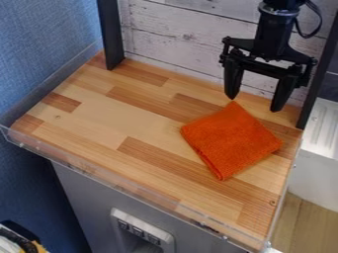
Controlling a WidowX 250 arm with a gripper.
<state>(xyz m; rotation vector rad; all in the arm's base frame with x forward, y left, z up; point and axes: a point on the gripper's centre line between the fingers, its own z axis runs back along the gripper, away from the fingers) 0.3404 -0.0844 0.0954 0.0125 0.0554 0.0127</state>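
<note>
The black two-finger gripper (254, 101), fingers spread and empty, hangs just above a folded orange cloth (231, 140) on the wood-block tabletop (125, 121).

Apparently a robotics lab: robot arm (276, 32) noted above the desk (119, 118), clear guard (119, 185) along its near edge.

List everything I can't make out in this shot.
All in the camera view:
- Underside of the orange cloth: hidden by its own upper layers.
- Rest of the black arm above the tool: cut off by the top edge.
- What the black, white and yellow object is: cut off at the lower left corner.
- Far side of the white unit: cut off by the right edge.
</note>
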